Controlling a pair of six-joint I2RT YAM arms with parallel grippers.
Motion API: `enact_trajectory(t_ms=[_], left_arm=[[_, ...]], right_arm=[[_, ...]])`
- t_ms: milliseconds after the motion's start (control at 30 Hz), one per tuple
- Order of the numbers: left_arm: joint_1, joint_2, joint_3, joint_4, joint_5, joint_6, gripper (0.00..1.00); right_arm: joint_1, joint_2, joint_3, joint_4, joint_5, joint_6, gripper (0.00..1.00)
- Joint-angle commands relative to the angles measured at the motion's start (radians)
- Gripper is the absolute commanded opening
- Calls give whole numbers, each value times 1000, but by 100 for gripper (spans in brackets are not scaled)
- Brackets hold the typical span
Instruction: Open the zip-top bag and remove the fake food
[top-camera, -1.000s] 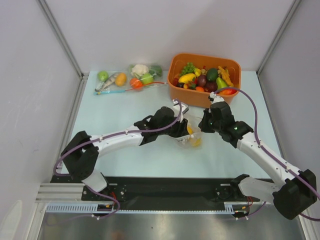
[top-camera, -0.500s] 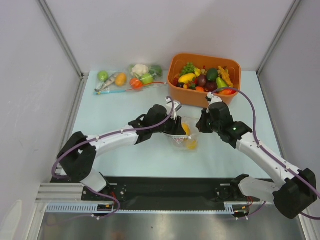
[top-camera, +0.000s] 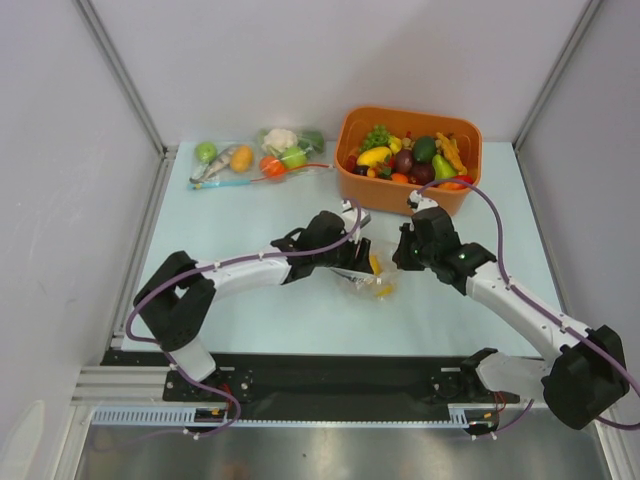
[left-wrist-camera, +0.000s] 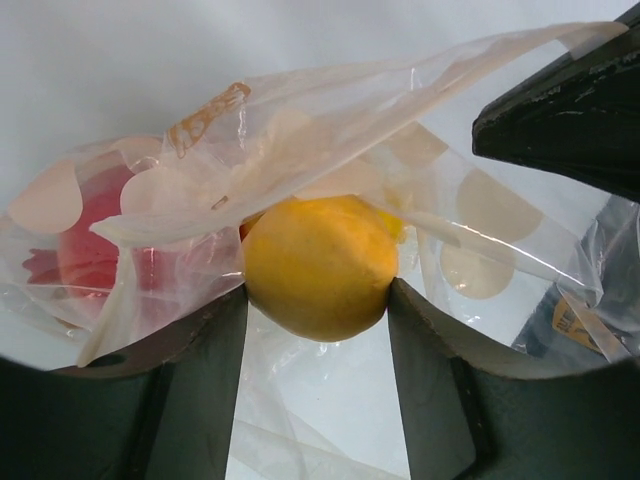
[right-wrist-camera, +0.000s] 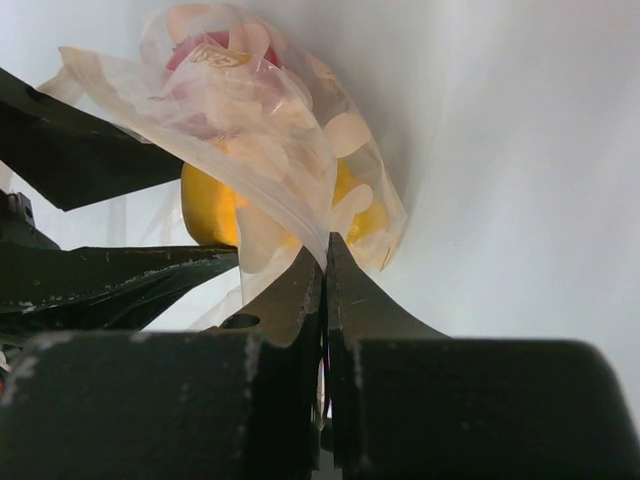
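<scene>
Left hand (left-wrist-camera: 318, 300) clamped on round yellow-orange glossy plastic fruit (left-wrist-camera: 312, 262) amid folds of clear crinkly zip-top bag (left-wrist-camera: 300, 130); right hand (right-wrist-camera: 325, 262) pinched together on bag's edge, mid pale desk (top-camera: 250, 300); round red fruit (left-wrist-camera: 90, 250) inside bag; beyond, orange plastic bin (top-camera: 375, 196) of toy produce (top-camera: 405, 160)

1. On my bag (left-wrist-camera: 330, 110), the left wrist view shows a small orange print (left-wrist-camera: 208, 112) on the clear plastic. It looks like curly lettering, but I can't make out a single letter.
2. My right wrist view catches an orange print (right-wrist-camera: 215, 57) of the same sort near the top of the bag, too small and creased to read.
3. At the right edge of my left wrist view, a yellow-and-dark tag (left-wrist-camera: 577, 322) shows through the plastic; any writing on it is blurred.
4. From the top view I can read nothing.
</scene>
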Motion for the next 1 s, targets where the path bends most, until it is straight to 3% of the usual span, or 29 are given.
enact_trajectory(t_ms=[0, 100, 500, 800, 967], left_arm=[[-22, -51, 59, -47, -75, 47, 59], [-53, -60, 65, -67, -118, 54, 69], [-107, -74, 108, -138, -228, 48, 69], [-153, -40, 137, -248, -348, 44, 62], [-189, -77, 103, -234, -397, 40, 65]], right_arm=[[-2, 8, 2, 12, 17, -14, 0], [-2, 11, 2, 14, 10, -14, 0], [-2, 22, -1, 20, -10, -11, 0], [-2, 22, -2, 19, -14, -14, 0], [-2, 25, -2, 22, -19, -13, 0]])
